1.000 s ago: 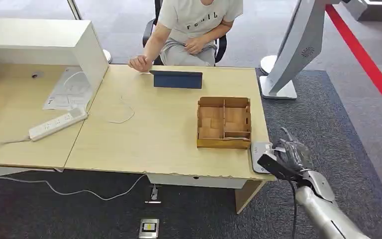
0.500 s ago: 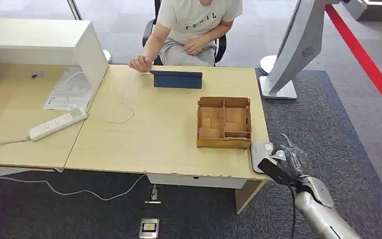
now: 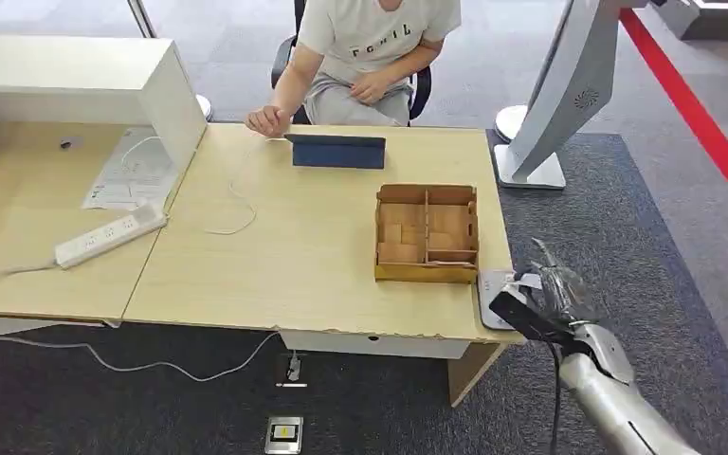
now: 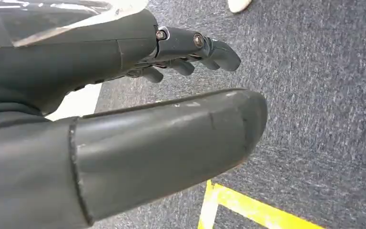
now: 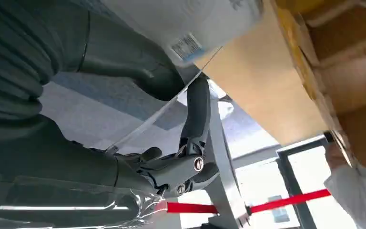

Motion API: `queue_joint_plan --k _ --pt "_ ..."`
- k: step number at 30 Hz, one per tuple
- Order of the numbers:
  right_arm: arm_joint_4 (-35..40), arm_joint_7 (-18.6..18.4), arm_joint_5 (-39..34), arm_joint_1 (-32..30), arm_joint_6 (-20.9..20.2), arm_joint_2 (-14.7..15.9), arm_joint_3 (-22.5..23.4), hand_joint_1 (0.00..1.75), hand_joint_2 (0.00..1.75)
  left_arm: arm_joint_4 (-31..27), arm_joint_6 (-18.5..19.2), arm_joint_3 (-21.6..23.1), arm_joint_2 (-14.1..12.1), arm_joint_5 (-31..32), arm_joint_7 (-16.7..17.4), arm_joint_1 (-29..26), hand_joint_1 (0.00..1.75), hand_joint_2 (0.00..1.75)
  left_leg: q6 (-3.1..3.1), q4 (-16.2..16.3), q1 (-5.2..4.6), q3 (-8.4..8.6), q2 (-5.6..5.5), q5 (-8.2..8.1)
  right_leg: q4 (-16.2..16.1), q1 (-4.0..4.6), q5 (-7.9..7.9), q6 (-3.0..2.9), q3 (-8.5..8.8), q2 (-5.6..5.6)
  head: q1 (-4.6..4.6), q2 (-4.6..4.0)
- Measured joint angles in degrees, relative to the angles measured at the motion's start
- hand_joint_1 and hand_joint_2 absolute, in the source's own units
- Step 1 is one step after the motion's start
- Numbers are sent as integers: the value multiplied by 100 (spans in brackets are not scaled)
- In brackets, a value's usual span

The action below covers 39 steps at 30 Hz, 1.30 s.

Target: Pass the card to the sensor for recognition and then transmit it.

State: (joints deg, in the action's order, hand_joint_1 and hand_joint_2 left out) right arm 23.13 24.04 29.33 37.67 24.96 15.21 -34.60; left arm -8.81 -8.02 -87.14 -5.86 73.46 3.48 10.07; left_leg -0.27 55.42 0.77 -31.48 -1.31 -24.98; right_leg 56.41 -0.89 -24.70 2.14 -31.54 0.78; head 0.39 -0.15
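Observation:
My right hand hangs just off the table's right front corner, beside the grey-white sensor pad lying there. In the right wrist view, the thumb and a finger pinch a thin white card, its edge close under the white sensor with its label. From the head view the card is hard to make out against the hand. My left hand hangs over grey carpet, fingers loosely apart and holding nothing.
A partitioned wooden box stands just behind the sensor. Further back are a dark tablet and a seated person with a hand on the table edge. A power strip and papers lie at the left; a white stand is at the right.
My right hand with the card dipped slightly, then came back up and a little toward the sensor. The person and the table's objects have stayed put.

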Motion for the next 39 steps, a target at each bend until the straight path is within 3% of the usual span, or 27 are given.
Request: queue_joint_plan --k 14,19,25,31,39 --pt "723 -181 103 1500 -284 2 -201 175 175 0 361 13 -61 232 -90 -2 0 0 -3 -1 1 -6 -1 2 3 1 0 -1 -5 0 2 0" --pt "678 -363 325 1929 -540 -314 -369 175 175 0 435 17 -61 323 -299 5 0 0 -3 -1 8 -2 -1 2 3 7 -1 -2 -5 0 0 0" --pt "480 -783 971 2205 -520 -796 -667 175 175 0 551 48 -59 398 -426 8 0 0 -5 0 15 -4 -3 2 4 14 -3 -5 -6 0 0 0" --pt "232 -1282 1529 2473 -656 -1160 -992 175 175 0 599 48 -48 380 -203 5 0 0 -5 0 15 -5 -2 2 1 14 -3 -6 -6 0 2 0" --pt "-9 -1545 1770 2710 -811 -1401 -1250 175 175 0 638 48 -26 297 -42 -1 0 0 -5 0 15 -3 -2 2 1 14 -3 -6 -6 0 2 0"
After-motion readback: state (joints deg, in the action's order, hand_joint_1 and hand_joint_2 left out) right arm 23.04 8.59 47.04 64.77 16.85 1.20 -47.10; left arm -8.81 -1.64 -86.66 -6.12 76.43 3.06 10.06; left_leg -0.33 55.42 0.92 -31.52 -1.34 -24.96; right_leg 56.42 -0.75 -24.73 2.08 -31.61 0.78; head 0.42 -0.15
